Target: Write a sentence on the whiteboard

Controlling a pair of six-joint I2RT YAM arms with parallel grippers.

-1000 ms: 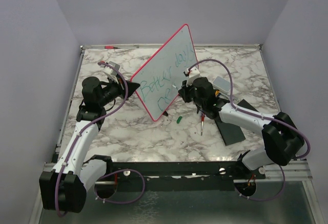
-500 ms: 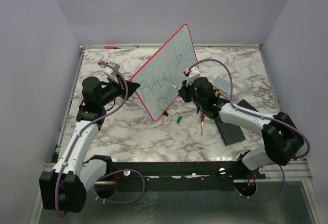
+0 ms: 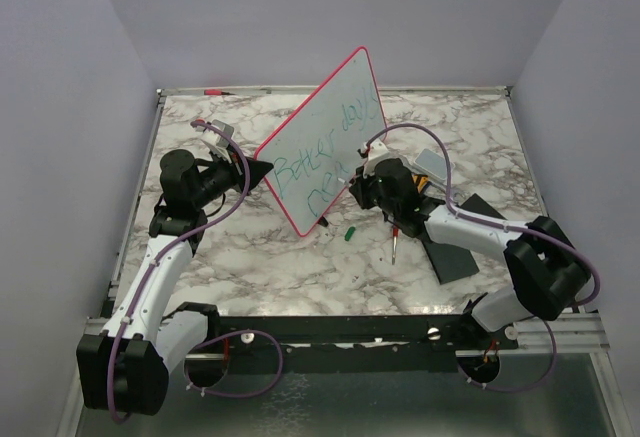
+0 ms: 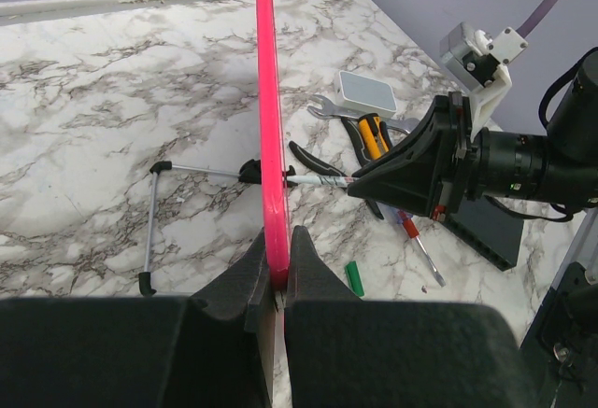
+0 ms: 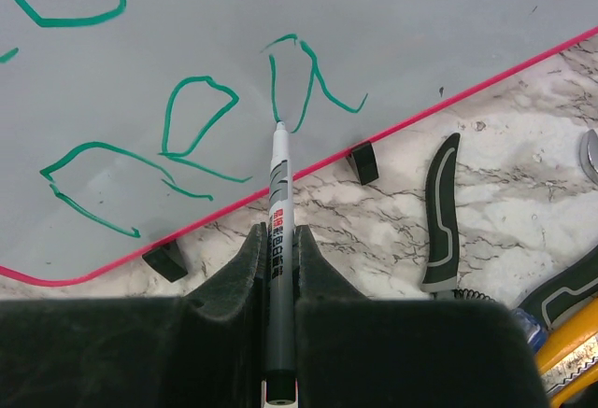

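Note:
The whiteboard (image 3: pixel 325 142) stands tilted on its edge in mid table, red-pink rim, green handwriting on its face. My left gripper (image 3: pixel 262 172) is shut on its left rim; in the left wrist view the rim (image 4: pixel 268 100) runs up from between my jaws. My right gripper (image 3: pixel 357 183) is shut on a grey marker (image 5: pixel 277 240). The marker's tip touches the board (image 5: pixel 374 25) at the foot of a green stroke (image 5: pixel 308 77). Two small black feet (image 5: pixel 363 161) show under the rim.
A green marker cap (image 3: pixel 349 233) and a red-handled screwdriver (image 3: pixel 396 239) lie on the marble in front of the board. Pliers (image 5: pixel 439 212), yellow-handled tools (image 4: pixel 372 137), a small white box (image 3: pixel 434 164) and a black pad (image 3: pixel 450 249) lie to the right. A wire stand (image 4: pixel 159 212) lies behind the board.
My right gripper has shifted slightly left and down along the board with the marker. The left arm and the board have not moved.

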